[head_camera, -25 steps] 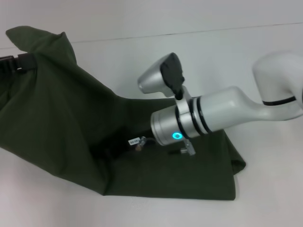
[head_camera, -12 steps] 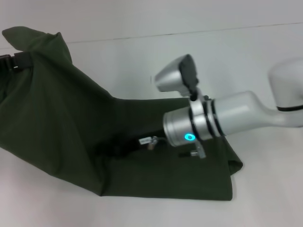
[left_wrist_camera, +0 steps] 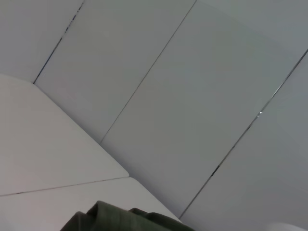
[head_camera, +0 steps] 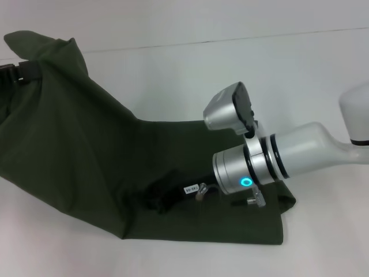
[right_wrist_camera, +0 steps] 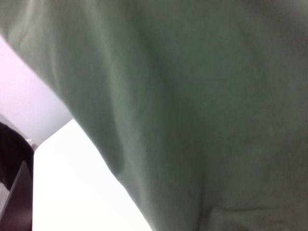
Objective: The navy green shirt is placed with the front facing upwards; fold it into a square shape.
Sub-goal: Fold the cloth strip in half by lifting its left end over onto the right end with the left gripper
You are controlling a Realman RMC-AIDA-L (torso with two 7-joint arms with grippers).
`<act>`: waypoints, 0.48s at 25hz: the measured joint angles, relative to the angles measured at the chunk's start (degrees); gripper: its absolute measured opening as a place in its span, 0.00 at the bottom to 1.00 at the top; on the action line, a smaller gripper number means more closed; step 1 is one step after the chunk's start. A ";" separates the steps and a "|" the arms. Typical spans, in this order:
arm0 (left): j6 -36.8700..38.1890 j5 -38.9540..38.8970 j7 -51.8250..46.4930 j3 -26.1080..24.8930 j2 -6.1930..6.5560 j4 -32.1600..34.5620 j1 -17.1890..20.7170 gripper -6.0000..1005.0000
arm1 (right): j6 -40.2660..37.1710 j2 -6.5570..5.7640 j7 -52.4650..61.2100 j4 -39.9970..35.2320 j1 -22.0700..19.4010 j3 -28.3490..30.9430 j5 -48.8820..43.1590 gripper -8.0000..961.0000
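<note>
The navy green shirt (head_camera: 75, 138) lies partly on the white table (head_camera: 190, 75), and its left part is raised in a slanted sheet. No lettering or neck label shows. My left gripper (head_camera: 20, 72) is at the far left edge, shut on the shirt's raised upper corner. A bit of green cloth shows in the left wrist view (left_wrist_camera: 120, 219). My right gripper (head_camera: 164, 195) is black and lies low on the flat part of the shirt, at the foot of the raised sheet. The shirt fills the right wrist view (right_wrist_camera: 192, 96) from close up.
The right arm's silver wrist (head_camera: 245, 170) with a blue light ring hangs over the shirt's right part. The shirt's folded front edge (head_camera: 202, 238) runs near the table's front. A seam (head_camera: 230, 39) crosses the table at the back.
My right arm has moved to the right and toward the front, drawing its gripper out from under the raised sheet. The left gripper and the raised corner have stayed put.
</note>
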 joint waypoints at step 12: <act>0.01 -0.04 -0.14 0.43 -0.12 0.00 -0.28 0.03 | 8.96 0.65 0.02 5.57 8.02 0.07 -0.14 0.08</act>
